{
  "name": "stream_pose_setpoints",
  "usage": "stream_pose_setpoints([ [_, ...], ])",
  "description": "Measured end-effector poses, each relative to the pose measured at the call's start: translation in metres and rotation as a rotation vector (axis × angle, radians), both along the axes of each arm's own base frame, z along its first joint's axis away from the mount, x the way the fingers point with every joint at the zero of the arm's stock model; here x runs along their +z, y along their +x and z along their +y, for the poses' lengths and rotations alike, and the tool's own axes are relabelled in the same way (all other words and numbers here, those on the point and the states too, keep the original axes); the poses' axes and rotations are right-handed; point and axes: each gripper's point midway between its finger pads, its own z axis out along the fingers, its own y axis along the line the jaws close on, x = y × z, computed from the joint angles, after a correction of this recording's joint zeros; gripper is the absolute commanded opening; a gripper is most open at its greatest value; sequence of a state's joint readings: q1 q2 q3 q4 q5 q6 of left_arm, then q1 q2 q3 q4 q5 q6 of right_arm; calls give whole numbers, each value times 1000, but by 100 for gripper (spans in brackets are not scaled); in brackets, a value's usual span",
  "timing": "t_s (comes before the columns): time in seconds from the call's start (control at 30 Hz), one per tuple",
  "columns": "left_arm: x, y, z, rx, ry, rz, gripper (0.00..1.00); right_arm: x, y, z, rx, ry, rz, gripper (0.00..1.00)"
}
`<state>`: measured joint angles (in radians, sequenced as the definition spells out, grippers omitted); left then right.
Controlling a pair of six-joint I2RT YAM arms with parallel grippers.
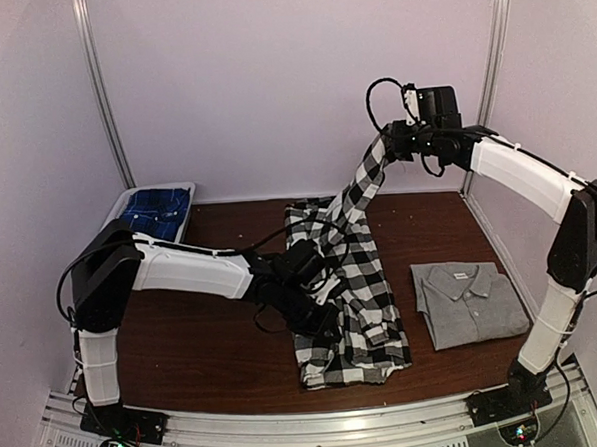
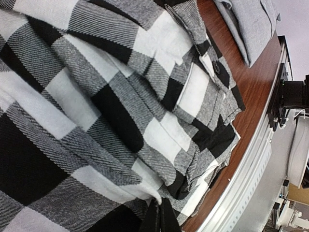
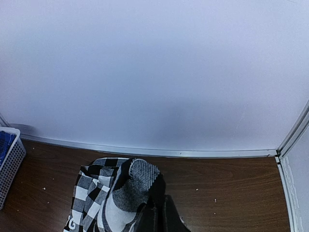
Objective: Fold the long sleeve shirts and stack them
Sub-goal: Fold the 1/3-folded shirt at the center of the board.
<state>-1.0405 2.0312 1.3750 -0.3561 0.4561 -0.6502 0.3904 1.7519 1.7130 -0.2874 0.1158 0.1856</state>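
Note:
The black-and-white check flannel shirt (image 1: 353,301) lies crumpled in the middle of the table, one sleeve pulled up and back. My right gripper (image 1: 392,143) is shut on that sleeve's end high above the table's far side; in the right wrist view the cloth (image 3: 128,193) bunches at my shut fingers (image 3: 159,220). My left gripper (image 1: 324,327) is low on the shirt's left side, shut on a fold of it; the left wrist view is filled by the check cloth (image 2: 111,111) at my fingertips (image 2: 159,215). The grey collared shirt (image 1: 471,300) lies folded at the right.
A white basket (image 1: 127,207) holding blue cloth (image 1: 158,211) stands at the back left; its rim shows in the right wrist view (image 3: 9,164). The table's metal front rail (image 1: 319,423) runs along the near edge. White walls close in the back and sides.

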Motion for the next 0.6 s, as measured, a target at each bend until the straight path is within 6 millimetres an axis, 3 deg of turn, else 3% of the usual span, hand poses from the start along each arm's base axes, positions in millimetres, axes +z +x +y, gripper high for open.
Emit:
stream_pose_setpoints([
  [0.4, 2, 2, -10, -3, -38, 1, 0, 6, -4, -11, -26, -4, -12, 0],
  [0.6, -6, 1, -11, -3, -35, 12, 4, -8, -4, -12, -29, -15, 12, 0],
])
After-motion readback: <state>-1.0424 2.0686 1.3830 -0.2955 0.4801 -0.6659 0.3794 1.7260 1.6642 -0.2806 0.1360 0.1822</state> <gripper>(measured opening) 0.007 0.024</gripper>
